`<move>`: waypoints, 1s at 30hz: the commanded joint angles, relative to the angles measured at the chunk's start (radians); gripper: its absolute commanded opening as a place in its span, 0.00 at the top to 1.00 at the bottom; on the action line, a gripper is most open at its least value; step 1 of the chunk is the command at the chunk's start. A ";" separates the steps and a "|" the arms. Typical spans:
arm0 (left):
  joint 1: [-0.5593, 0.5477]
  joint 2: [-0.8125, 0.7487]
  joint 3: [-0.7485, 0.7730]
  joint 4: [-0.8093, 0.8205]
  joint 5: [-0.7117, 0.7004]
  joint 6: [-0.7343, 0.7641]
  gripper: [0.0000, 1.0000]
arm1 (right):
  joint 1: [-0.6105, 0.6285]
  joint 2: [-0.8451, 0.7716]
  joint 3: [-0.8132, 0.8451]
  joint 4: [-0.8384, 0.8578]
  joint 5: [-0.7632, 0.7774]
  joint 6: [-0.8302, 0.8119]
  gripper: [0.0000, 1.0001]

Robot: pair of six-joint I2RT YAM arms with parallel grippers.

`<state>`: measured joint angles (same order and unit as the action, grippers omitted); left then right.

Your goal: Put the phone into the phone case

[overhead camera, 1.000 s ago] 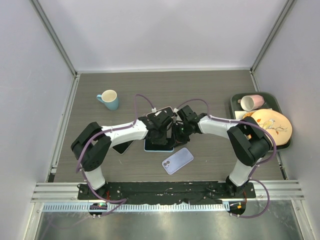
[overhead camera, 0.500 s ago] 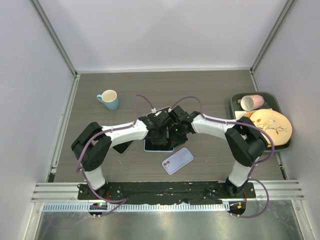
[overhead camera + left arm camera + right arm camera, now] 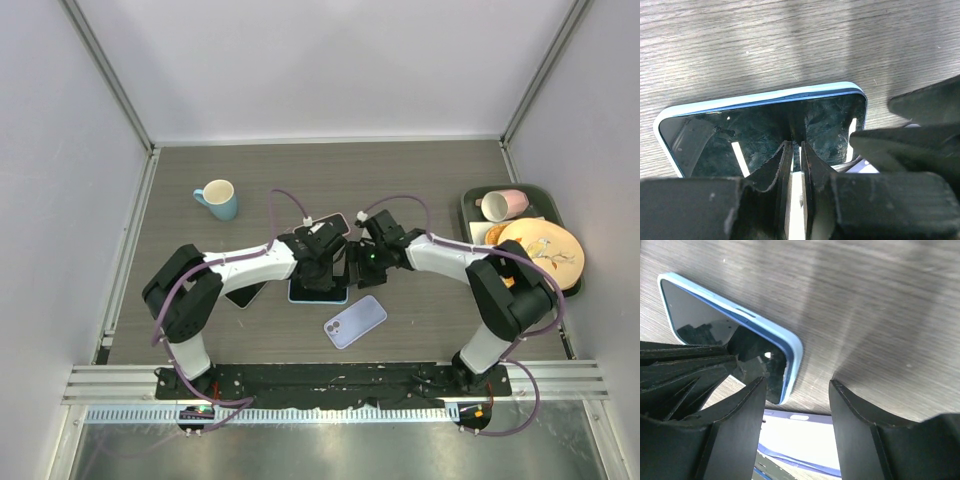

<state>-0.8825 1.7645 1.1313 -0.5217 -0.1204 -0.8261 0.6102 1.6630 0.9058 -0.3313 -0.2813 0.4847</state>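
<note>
The phone (image 3: 760, 127) lies screen up near the middle of the desk (image 3: 430, 180), between the two arms. It sits inside the pale blue case (image 3: 765, 98), whose rim runs round the end of the glass that shows. The left gripper (image 3: 795, 146) has its fingers drawn almost together, with only a slit between them. The tips meet the screen, touching it as far as the wrist view shows. Held that way it works as one blunt point, which I judge is meant to press the phone down into the case rather than to grasp anything. The right gripper (image 3: 796, 381) is spread wide and holds nothing. It straddles the case's edge near a corner, one finger on the phone's side and the other over bare desk. That stance would suit bracing or pinching the edge so the lip snaps over. Whether every corner is seated cannot be told, since much of the phone is hidden under the arms. A lilac cover (image 3: 355, 321) lies apart, nearer the bases and clear of the work.
</note>
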 commanded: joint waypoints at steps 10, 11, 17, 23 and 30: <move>-0.003 0.079 0.054 -0.070 -0.024 0.028 0.86 | -0.113 0.147 -0.059 0.118 -0.133 -0.028 0.51; -0.003 0.084 0.059 -0.075 -0.024 0.027 0.86 | -0.112 0.167 -0.058 0.115 -0.122 -0.028 0.53; -0.003 0.102 0.079 -0.103 -0.036 0.036 0.87 | -0.112 0.234 -0.042 0.094 -0.055 -0.034 0.61; -0.001 0.139 0.117 -0.138 -0.035 0.051 0.87 | -0.104 0.268 -0.031 0.031 -0.007 -0.069 0.67; -0.001 0.147 0.131 -0.146 -0.035 0.059 0.88 | -0.104 0.195 -0.076 0.041 -0.035 -0.064 0.64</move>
<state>-0.8825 1.8557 1.2655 -0.6308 -0.1303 -0.7860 0.4870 1.7969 0.9180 -0.1585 -0.5392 0.4950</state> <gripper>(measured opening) 0.122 0.352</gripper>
